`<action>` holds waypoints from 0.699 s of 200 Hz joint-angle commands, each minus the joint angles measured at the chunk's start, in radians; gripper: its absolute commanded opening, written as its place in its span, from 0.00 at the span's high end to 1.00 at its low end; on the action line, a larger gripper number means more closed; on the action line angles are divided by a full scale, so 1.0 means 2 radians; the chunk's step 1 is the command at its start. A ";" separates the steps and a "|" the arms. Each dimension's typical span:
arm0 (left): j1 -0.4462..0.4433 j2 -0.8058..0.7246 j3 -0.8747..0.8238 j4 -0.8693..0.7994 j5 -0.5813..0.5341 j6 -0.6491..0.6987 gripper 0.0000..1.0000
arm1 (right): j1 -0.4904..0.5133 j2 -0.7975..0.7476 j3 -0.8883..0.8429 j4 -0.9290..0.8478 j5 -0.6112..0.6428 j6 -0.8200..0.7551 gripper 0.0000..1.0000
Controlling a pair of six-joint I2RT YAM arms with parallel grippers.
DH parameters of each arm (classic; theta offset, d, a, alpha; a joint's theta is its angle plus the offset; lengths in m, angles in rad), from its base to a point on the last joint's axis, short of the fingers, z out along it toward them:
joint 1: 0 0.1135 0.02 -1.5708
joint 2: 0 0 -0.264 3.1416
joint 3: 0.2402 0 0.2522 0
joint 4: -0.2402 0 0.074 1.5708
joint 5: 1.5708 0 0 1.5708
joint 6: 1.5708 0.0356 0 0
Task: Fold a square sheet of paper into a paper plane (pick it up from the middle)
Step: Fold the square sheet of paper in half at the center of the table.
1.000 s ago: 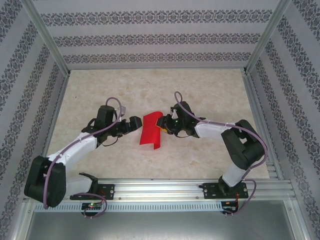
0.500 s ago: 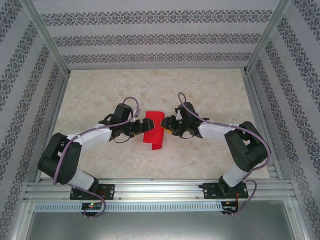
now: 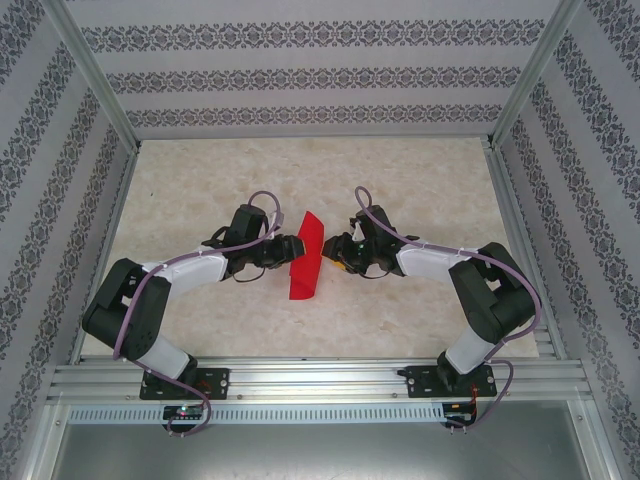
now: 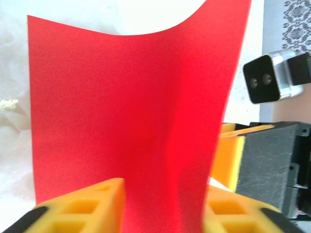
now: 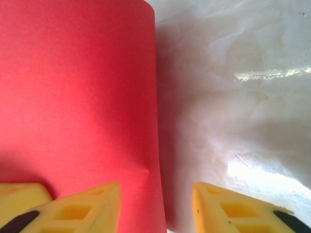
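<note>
The red square sheet of paper (image 3: 303, 262) stands bent into a narrow upright fold on the table between the two arms. My left gripper (image 3: 292, 248) has come in from the left. In the left wrist view the sheet (image 4: 126, 107) runs down between the yellow fingers (image 4: 82, 206) of that gripper (image 4: 165, 208), which is closing on it. My right gripper (image 3: 333, 253) faces it from the right. In the right wrist view the sheet (image 5: 77, 97) lies against the left finger (image 5: 82, 208) of the right gripper (image 5: 155, 194), and the other finger stands apart from it, so this gripper is open.
The beige marbled tabletop (image 3: 420, 180) is ringed by patterned walls and metal frame posts (image 3: 95, 80). The right gripper's black body (image 4: 272, 165) and camera (image 4: 269, 77) sit close behind the sheet in the left wrist view. An aluminium rail (image 3: 320, 380) runs along the near edge.
My left gripper moved right to the sheet and began closing on it. The sheet went from a wide curl to a narrow upright fold. The right gripper's jaws widened slightly.
</note>
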 commanded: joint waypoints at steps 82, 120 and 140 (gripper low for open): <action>-0.020 0.025 0.022 0.088 0.071 -0.080 0.95 | -0.002 -0.052 0.000 -0.044 0.064 -0.025 0.44; -0.033 0.044 0.004 0.112 0.053 -0.094 0.99 | -0.002 -0.054 -0.018 -0.003 0.051 -0.005 0.42; -0.032 0.029 -0.001 0.079 0.023 -0.073 0.99 | 0.003 -0.053 -0.019 0.008 0.048 0.002 0.38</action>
